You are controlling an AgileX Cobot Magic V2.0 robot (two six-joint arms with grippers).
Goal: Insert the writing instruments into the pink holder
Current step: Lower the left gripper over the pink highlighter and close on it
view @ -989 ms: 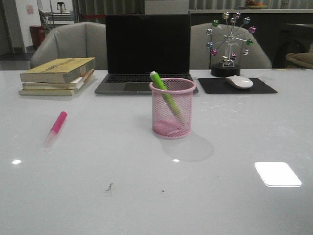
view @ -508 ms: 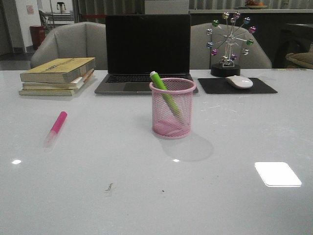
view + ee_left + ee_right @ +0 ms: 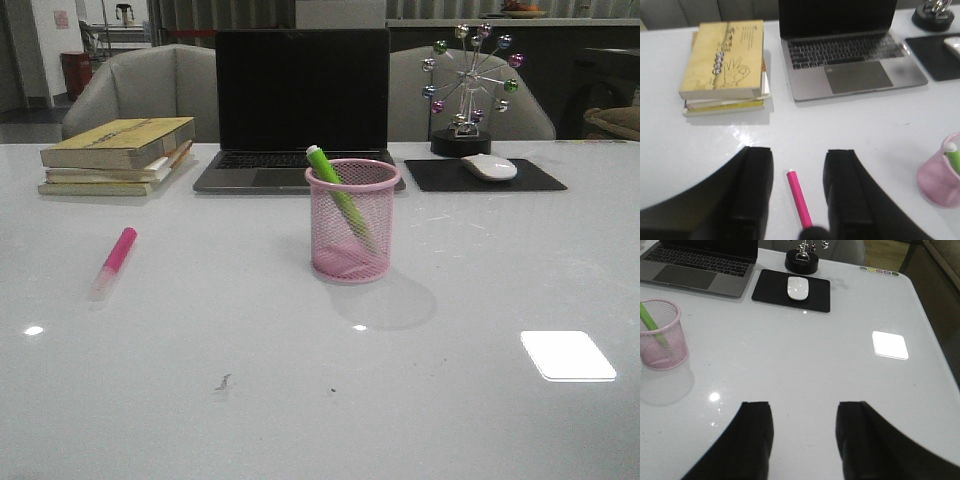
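The pink mesh holder (image 3: 352, 222) stands mid-table with the green marker (image 3: 336, 190) leaning inside it, pale end up; both also show in the right wrist view, holder (image 3: 660, 335) and marker (image 3: 652, 324). The hot pink marker (image 3: 115, 258) lies flat on the table at the left. In the left wrist view my left gripper (image 3: 798, 152) is open above the table, and the pink marker (image 3: 798, 198) lies between its two fingers, apart from both. My right gripper (image 3: 802, 405) is open over bare table, nothing between its fingers. Neither gripper shows in the front view.
A stack of books (image 3: 118, 155) lies at the back left, a laptop (image 3: 300, 110) behind the holder, a mouse (image 3: 489, 167) on a black pad (image 3: 484, 177) and a ball ornament (image 3: 466, 90) at the back right. The table's right edge (image 3: 935, 340) is near.
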